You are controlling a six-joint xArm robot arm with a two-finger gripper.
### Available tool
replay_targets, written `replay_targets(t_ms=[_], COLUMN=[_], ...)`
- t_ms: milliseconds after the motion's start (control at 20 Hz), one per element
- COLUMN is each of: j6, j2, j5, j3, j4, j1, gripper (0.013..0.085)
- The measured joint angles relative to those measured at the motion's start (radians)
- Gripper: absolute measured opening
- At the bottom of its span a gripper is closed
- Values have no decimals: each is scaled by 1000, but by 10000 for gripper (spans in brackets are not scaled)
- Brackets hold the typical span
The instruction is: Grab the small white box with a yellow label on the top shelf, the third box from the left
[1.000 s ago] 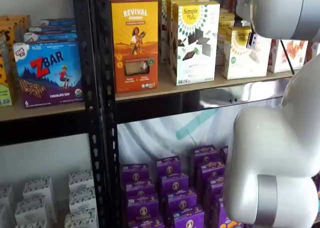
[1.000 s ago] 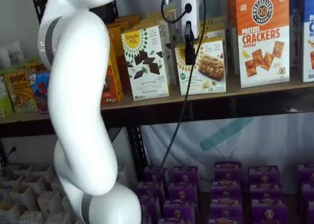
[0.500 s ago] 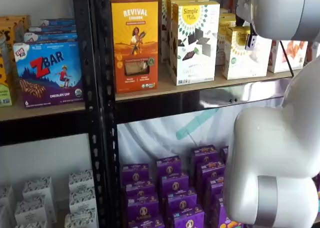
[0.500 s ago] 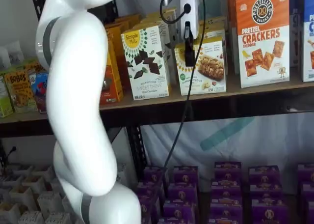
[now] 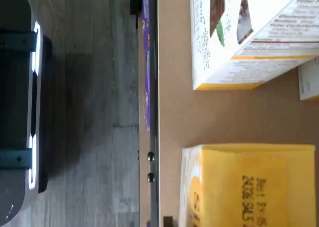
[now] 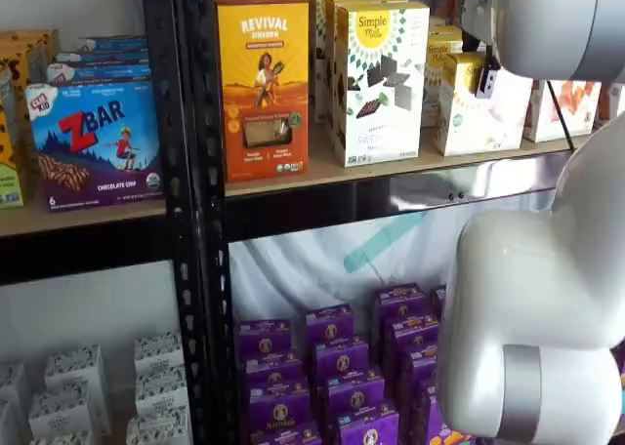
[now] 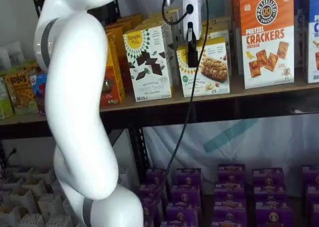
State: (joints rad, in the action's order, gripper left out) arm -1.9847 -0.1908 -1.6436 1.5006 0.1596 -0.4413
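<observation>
The small white box [image 7: 208, 70] has a yellow top and a brown nut bar pictured on its front. The taller white box [image 7: 148, 62] shows a yellow sunburst and dark chocolate squares. The Revival box [image 6: 263, 74] is orange-yellow. The pretzel cracker box [image 7: 266, 38] is orange-topped white. The top shelf [image 7: 259, 90] is tan; purple boxes [image 7: 229, 187] fill the tier below.

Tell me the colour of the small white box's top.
Yellow. The small white box shows its yellow top best in the wrist view, where it fills much of the picture.
</observation>
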Motion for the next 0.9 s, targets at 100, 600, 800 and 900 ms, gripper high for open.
replay_targets(t_ms=[100, 600, 800, 900], j6=[-2, -4, -4, 0], j2=[0, 2, 2, 5], j5=[-2, -14, -23, -41], j3=[1, 11, 14, 24], j4=[4, 4, 5, 0], j1=[-3, -7, -7, -4], gripper=[410, 370, 290, 290])
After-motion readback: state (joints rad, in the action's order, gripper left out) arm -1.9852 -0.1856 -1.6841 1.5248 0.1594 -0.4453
